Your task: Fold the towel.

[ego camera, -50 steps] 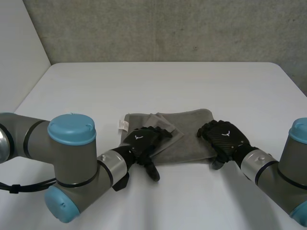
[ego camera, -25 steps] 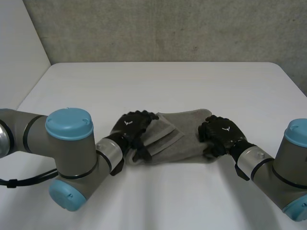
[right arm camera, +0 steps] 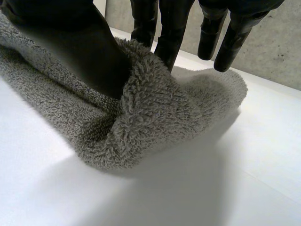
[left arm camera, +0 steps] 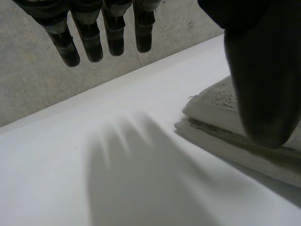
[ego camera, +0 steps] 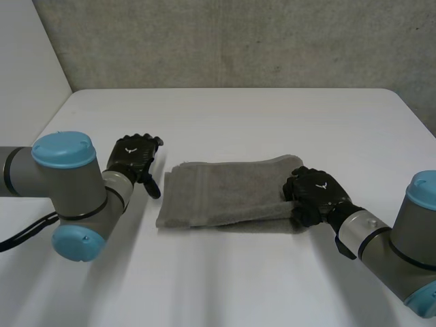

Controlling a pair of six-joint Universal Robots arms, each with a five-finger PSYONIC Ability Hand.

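Head view: grey towel, folded.

From the head camera I see the grey towel lying folded into a long strip across the middle of the white table. My left hand hangs just beside the towel's left end, apart from the cloth and holding nothing. My right hand sits on the towel's right end — fingers curled down into the cloth there.
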